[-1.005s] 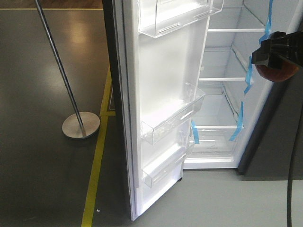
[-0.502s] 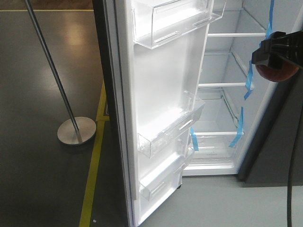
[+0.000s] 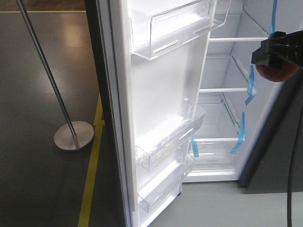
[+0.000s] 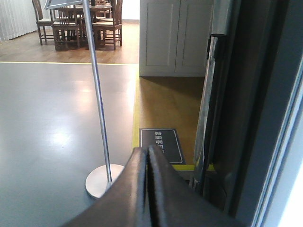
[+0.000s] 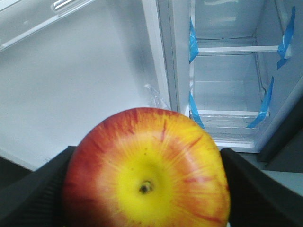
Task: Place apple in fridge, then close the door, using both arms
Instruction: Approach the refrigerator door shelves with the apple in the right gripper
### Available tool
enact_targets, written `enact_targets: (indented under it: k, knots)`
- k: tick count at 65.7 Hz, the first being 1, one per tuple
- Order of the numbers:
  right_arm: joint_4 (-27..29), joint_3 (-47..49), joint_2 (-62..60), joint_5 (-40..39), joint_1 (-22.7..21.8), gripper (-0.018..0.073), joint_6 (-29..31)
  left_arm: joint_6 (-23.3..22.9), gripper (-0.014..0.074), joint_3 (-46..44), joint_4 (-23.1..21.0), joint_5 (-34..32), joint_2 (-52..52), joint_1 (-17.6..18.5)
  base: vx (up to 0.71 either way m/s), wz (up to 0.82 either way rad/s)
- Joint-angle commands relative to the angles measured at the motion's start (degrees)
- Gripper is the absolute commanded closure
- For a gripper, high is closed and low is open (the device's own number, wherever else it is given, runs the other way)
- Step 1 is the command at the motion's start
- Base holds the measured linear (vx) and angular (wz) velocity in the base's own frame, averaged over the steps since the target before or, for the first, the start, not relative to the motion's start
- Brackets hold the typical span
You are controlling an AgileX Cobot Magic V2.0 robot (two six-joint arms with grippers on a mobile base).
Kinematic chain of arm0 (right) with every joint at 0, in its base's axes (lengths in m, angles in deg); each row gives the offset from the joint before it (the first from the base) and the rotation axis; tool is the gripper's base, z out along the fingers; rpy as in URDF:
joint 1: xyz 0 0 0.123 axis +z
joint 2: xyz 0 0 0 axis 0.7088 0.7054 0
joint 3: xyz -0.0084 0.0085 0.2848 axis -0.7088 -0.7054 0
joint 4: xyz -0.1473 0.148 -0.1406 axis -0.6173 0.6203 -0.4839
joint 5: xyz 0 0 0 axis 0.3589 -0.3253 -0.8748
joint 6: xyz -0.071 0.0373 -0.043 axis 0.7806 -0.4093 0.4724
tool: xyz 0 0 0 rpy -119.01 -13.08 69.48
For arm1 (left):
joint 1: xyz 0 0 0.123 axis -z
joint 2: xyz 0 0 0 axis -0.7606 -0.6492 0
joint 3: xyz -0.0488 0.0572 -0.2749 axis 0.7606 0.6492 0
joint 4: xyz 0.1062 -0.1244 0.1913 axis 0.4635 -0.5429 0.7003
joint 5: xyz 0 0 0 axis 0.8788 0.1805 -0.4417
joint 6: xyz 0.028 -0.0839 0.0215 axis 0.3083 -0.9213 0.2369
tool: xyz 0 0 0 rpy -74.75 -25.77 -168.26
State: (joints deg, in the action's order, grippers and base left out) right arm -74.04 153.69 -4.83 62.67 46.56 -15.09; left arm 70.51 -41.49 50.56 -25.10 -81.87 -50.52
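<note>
**Exterior front-facing view:** The fridge [image 3: 222,113] stands open, its white inside crossed by shelves [image 3: 222,90] marked with blue tape strips [image 3: 239,135]. The door [image 3: 161,94] is swung wide toward the camera. Its white lining faces the room and carries clear bins [image 3: 165,28] at the top and lower down. At the upper right, the right gripper [image 3: 278,56] hangs in front of the fridge's right edge. It is clamped on the apple [image 3: 279,73], whose red underside shows below the black fingers. The apple is in the air outside the fridge, not on any shelf. On the dark floor to the left, a slanted silver pole [image 3: 47,80] rises from a round base [image 3: 73,136]. A yellow line [image 3: 91,184] runs between the base and the door.

**Left wrist view:** The left gripper [image 4: 148,163] has its two black fingers pressed flat together with nothing between them. Past it are the pole and its base, the yellow line, a dark floor mat [image 4: 161,145] with white lettering, a pale cabinet [image 4: 173,38], and wooden chairs [image 4: 78,23] far back. A dark grey upright surface fills the right side; I cannot tell which part of the fridge it is.

**Right wrist view:** The apple fills the lower middle, stem end toward the camera, yellow around the stem and streaked red outward. Black fingers touch it on both sides. Behind it, the door lining is on the left and the taped shelves are on the right.
</note>
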Motion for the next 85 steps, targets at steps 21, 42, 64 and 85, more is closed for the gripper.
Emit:
enact_targets:
  k: [21, 42, 64, 85]
  knots:
    - [0.6, 1.8, -1.8, -3.8, -0.1, 0.0409, 0.6, -0.3, 0.0603, 0.9, -0.3, -4.0, 0.9, 0.0, 0.06, -0.01]
    - [0.6, 1.8, -1.8, -3.8, -0.1, 0.0409, 0.6, -0.3, 0.0603, 0.9, -0.3, -4.0, 0.9, 0.0, 0.06, 0.00]
    - [0.6, 1.8, -1.8, -3.8, -0.1, 0.0409, 0.6, -0.3, 0.0603, 0.9, -0.3, -4.0, 0.9, 0.0, 0.06, 0.02]
    - [0.6, 1.8, -1.8, -3.8, -0.1, 0.0409, 0.6, -0.3, 0.0603, 0.9, -0.3, -4.0, 0.9, 0.0, 0.06, 0.03]
